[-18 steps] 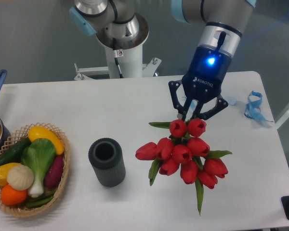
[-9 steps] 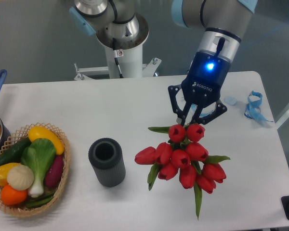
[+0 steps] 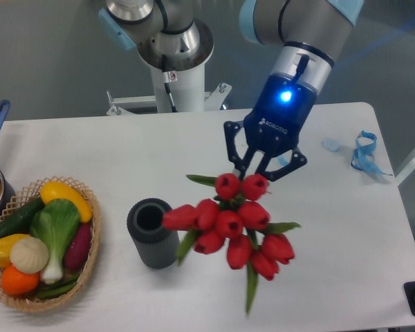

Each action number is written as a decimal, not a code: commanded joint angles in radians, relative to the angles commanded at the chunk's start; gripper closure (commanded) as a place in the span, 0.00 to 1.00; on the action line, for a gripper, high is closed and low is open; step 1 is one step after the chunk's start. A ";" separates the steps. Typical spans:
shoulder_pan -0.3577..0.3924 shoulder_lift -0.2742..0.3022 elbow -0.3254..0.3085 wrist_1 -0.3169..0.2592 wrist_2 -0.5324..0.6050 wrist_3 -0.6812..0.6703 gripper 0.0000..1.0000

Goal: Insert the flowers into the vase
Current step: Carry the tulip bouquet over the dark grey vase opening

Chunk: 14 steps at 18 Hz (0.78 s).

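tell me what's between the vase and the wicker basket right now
Nothing: in the fixed camera view only bare white table lies between the vase and the wicker basket.

From my remote station, the white tabletop (image 3: 194, 149) lies open behind and in front of the ribbed dark grey vase (image 3: 153, 232). The hanging bunch of red tulips (image 3: 228, 225) crowds its right side, one bloom almost at the rim; a wicker basket of toy vegetables (image 3: 43, 243) stands to its left, well apart.
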<state>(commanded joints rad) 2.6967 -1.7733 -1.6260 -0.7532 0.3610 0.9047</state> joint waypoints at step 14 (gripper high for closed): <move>-0.029 0.014 -0.226 0.000 -0.386 0.407 0.90</move>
<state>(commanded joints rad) 2.6677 -1.7594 -1.8515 -0.7532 -0.0245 1.3114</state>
